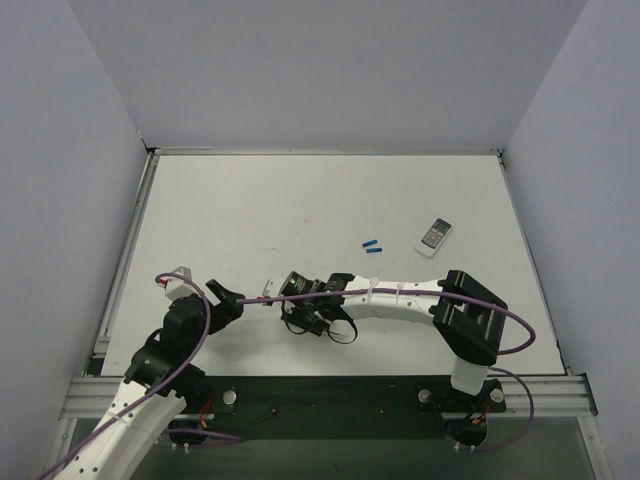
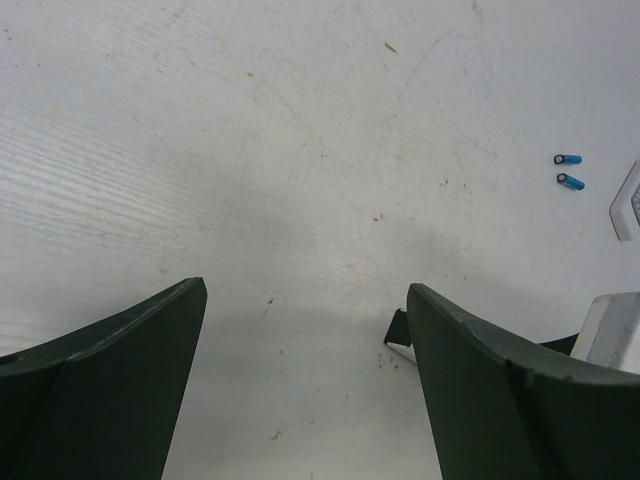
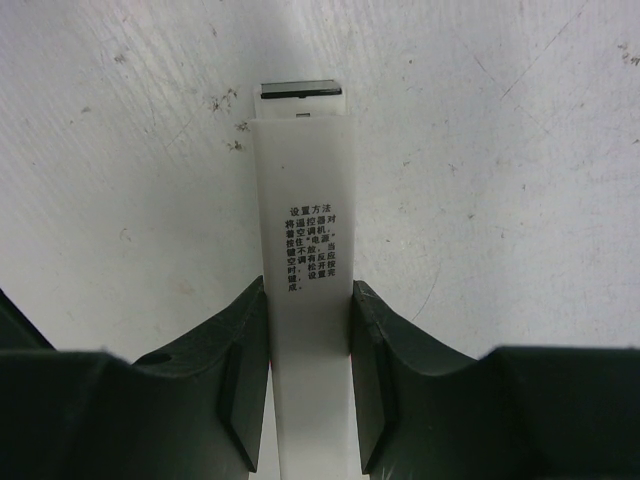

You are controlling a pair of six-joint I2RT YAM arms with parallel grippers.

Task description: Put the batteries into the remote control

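Where the pale, scuffed surface point(image 1: 300, 200) runs back toward 12 o'clock in the top view, plain grey walls point(image 1: 330, 70) close it at 9, 12 and 3 o'clock, and a metal rail point(image 1: 330, 385) carrying the arm bases bounds it at 6 o'clock. Open surface stretches from the centre toward 10 and 12 o'clock — the widest room for moving.

Two blue batteries point(image 1: 371, 247) lie side by side right of centre. A wider white-grey remote point(image 1: 435, 236) sits near them at 3 o'clock, not touching.

From its base at 5 o'clock the right arm folds across toward 9 o'clock. The right fingers point(image 3: 240, 370) pinch the slim white remote control point(image 3: 305, 250) by its long sides. Its back, with a block of printed text, faces the wrist camera, and its dark end points away from the fingers. Seen from above, that free end aims at 9 o'clock. The batteries lie well apart from this grip, at about 2 o'clock.

The left fingers point(image 2: 120, 380) stand spread wide over bare surface, near the remote control's tip. Whether the remote control rests on the surface or hangs above it, I cannot tell.
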